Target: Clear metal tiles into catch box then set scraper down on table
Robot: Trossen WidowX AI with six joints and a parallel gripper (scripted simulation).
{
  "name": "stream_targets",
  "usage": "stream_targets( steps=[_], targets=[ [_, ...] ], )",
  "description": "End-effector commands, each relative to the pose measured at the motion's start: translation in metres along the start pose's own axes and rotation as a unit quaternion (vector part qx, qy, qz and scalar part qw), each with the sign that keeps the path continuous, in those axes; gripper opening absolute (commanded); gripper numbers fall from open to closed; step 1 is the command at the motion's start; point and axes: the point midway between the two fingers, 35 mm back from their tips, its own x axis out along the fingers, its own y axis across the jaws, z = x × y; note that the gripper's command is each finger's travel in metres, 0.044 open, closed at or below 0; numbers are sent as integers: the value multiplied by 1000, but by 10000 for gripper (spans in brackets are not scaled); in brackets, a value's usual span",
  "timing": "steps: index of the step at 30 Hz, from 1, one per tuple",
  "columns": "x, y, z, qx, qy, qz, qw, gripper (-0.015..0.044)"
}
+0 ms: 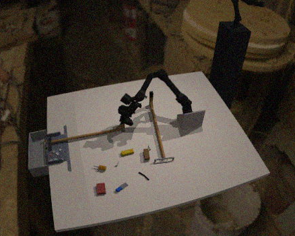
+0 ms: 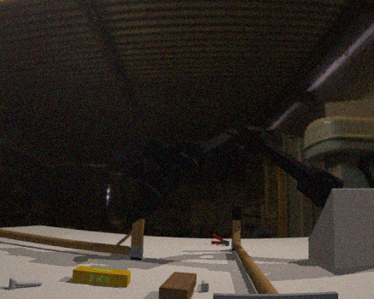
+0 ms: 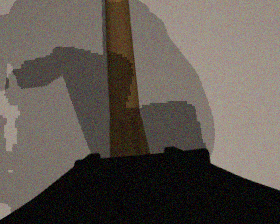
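The long scraper [image 1: 88, 135] [image 2: 65, 243] [image 3: 122, 75] has a wooden handle that runs left over the table to a dark head at the bench plate. My gripper [image 1: 122, 125] [image 3: 132, 160] is shut on the upright grip at the handle's near end; in the exterior view the fingers are too dark to make out. The steel bench plate [image 1: 64, 158] lies at the table's left edge, with several small pale tiles [image 1: 56, 153] on it. The grey catch box [image 1: 37, 153] adjoins its far end. The scraper head is by the box-side edge; its exact contact is unclear.
A second long-handled tool [image 1: 157, 131] [image 2: 254, 271] lies right of the gripper. A yellow block [image 1: 127, 152] [image 2: 101, 278], brown block [image 1: 146, 154] [image 2: 178, 286], red block [image 1: 101, 189] and black rod [image 1: 143, 176] lie in front. A grey box [image 1: 192, 123] [image 2: 359, 231] stands at the arm's base.
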Motion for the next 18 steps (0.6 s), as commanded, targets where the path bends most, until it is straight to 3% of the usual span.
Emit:
stream_targets(
  steps=[1,18],
  targets=[
    [-6,0,3,3,-7,-1,1000,0],
    [-17,-1,-8,3,-7,-1,1000,0]
  ],
)
